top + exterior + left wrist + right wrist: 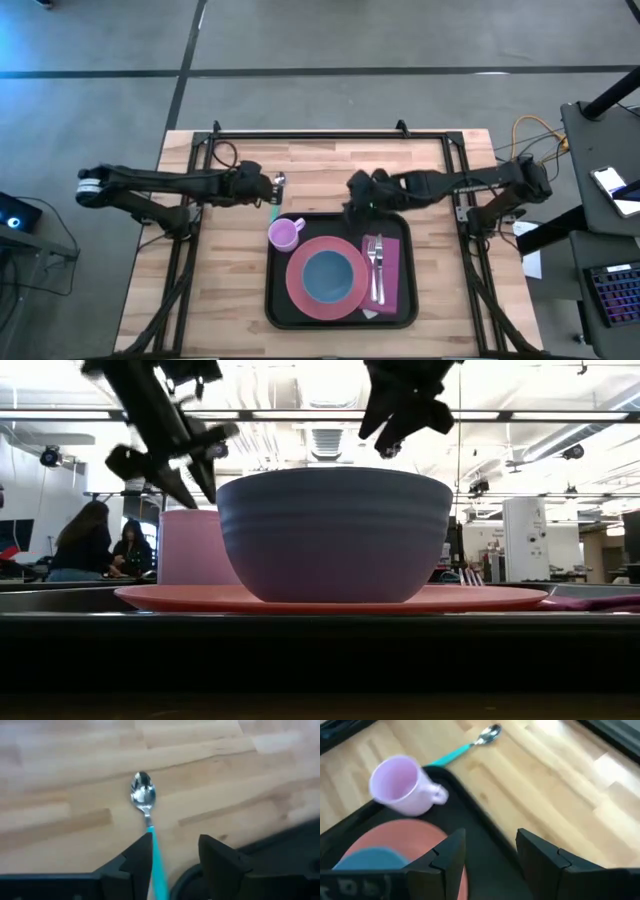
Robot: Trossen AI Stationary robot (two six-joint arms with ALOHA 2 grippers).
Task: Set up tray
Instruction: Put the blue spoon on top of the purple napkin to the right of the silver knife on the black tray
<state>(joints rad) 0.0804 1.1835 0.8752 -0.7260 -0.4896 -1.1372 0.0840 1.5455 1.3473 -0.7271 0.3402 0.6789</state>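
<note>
Now left gripper (175,855), fingers spread, straddles the teal-handled shiny spoon (143,795); right gripper (487,852), spread too, hovers over black rimmed tray (480,827) w/ lilac mug (402,787).

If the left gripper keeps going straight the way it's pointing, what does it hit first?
Probably the spoon: its teal handle runs between the open left gripper fingers, bowl ahead on the wooden table. Height above it is unclear.

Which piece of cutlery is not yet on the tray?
The teal-handled spoon lies on the wooden table beside the tray; the fork rests on the tray's napkin.
</note>
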